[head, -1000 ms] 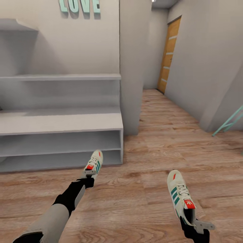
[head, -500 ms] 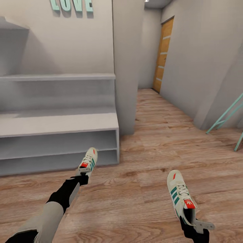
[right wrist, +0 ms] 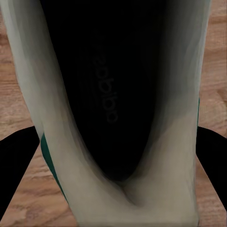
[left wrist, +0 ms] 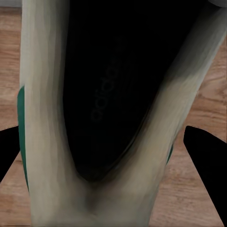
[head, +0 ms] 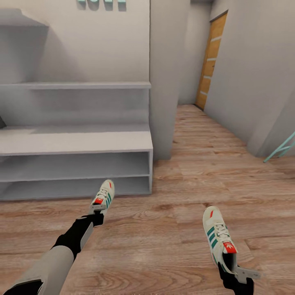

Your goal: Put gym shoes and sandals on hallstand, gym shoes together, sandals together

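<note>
Corridor floor [head: 184, 229] ahead, hallstand [head: 82, 143] upper left. Your left gripper [head: 97, 209] and right gripper [head: 233, 268] each clamp one gym shoe by heel, toes forward, ready for shelving: left shoe [head: 104, 196], right shoe [head: 219, 237].

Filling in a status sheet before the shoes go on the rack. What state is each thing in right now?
left gripper: shut on the heel of the left gym shoe.
left gym shoe: held, toe toward the hallstand.
right gripper: shut on the right gym shoe.
right gym shoe: held over the corridor floor.
hallstand: no shoes on it.
door: closed.
</note>
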{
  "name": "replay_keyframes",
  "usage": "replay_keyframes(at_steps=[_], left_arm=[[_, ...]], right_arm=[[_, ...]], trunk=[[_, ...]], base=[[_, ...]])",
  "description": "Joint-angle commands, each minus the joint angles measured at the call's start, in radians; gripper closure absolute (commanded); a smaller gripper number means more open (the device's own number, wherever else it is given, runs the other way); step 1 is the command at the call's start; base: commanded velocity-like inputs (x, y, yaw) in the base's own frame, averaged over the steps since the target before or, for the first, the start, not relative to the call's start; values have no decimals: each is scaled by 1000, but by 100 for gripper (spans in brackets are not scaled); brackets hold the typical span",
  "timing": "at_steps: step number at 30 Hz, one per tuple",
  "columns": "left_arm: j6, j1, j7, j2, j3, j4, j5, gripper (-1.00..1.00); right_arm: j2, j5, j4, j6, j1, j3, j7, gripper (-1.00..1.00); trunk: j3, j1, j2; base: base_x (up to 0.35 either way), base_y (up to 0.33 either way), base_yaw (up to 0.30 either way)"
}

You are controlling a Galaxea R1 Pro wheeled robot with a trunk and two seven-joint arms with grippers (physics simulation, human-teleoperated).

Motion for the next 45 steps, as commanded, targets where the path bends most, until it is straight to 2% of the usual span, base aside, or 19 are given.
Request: replay_keyframes(at_steps=[1, 6, 13, 20, 26, 36, 45], left_arm=[[5, 0, -1, -1, 3, -2, -8, 100], [5, 0, -1, -2, 3, -2, -8, 100], [2, 1, 2, -11, -4, -3, -11, 100], [-14, 3, -1, -17, -8, -6, -8, 100], [-22, -7, -1, -25, -11, -15, -7, 100], [22, -53, 6, -51, -12, -17, -9, 100], [72, -104, 11, -63, -12, -17, -13, 100]], right_arm=[[1, 3, 0, -3, -1, -7, 9, 100], [1, 3, 0, -3, -1, -7, 9, 100], [-4, 5, -1, -3, -1, -7, 10, 100], [4, 9, 4, -3, 1, -7, 7, 100], [-4, 8, 4, -3, 1, -5, 6, 100], [-5, 8, 4, -3, 1, -6, 6, 100], [-5, 8, 4, -3, 1, -7, 6, 100]], trunk=[[-5, 4, -8], [-20, 15, -29], [-22, 15, -29], [-22, 15, -29], [-22, 15, -29], [-22, 15, -29], [-22, 15, -29]], base=[[0, 0, 157], [0, 0, 146], [0, 0, 30], [0, 0, 0], [0, 0, 0], [0, 0, 0], [0, 0, 0]])
